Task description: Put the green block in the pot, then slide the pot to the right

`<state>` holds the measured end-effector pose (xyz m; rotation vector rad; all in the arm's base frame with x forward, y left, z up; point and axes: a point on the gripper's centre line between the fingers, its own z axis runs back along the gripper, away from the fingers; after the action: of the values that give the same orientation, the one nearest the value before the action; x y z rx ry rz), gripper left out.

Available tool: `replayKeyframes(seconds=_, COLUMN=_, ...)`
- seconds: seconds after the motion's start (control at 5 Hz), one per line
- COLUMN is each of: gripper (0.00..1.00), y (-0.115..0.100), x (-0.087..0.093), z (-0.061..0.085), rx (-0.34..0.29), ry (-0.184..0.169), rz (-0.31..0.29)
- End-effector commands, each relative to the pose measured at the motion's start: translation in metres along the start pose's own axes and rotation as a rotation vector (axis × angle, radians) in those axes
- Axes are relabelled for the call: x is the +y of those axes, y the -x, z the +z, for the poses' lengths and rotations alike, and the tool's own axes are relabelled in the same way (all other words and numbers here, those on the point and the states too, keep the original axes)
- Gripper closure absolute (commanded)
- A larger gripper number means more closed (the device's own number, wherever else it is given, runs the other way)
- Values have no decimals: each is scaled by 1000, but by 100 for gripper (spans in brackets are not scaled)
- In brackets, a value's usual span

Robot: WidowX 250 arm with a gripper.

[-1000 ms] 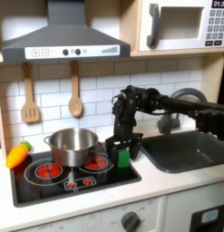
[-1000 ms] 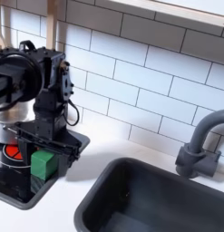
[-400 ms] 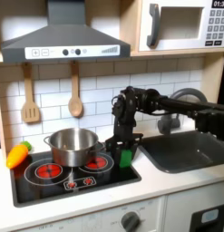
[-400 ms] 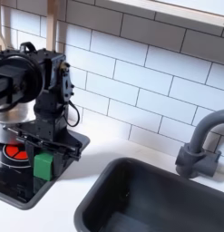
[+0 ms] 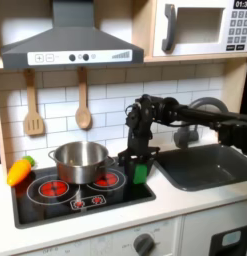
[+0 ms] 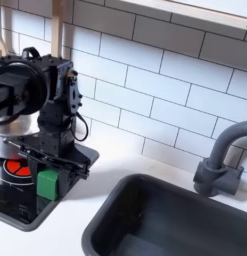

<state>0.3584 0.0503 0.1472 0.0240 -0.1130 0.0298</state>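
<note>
So the landmark here is the black stovetop (image 5: 80, 195); the pot (image 5: 80, 160) sits on the back of it, between the two red burners, shiny and upright; in the second exterior view only a sliver of the pot (image 6: 7, 125) peeks out behind the arm. The gripper (image 5: 137, 165) is down low at the stovetop's edge nearest the sink (image 5: 205, 165); in the second exterior view the gripper (image 6: 47, 172) has its fingers either side of the green block (image 6: 48, 183), looks clamped on it; whether the block is touching the stovetop or just off it, I can't tell. In the first exterior view the green block (image 5: 140, 173) shows just under the arm, well outside the pot. The orange carrot toy (image 5: 19, 171) lies off the stovetop's far side from the sink; two wooden utensils (image 5: 83, 112) hang on the tile wall above it.
</note>
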Motion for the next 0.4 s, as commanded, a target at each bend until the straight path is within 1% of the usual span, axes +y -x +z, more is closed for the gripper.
replayKeyframes(seconds=0.0, gripper=100, y=-3, x=-7, z=39, rx=-62, ry=9, rz=-15)
replayKeyframes(seconds=0.2, gripper=100, y=-8, x=-4, z=58, rx=-75, ry=-1, rz=-22)
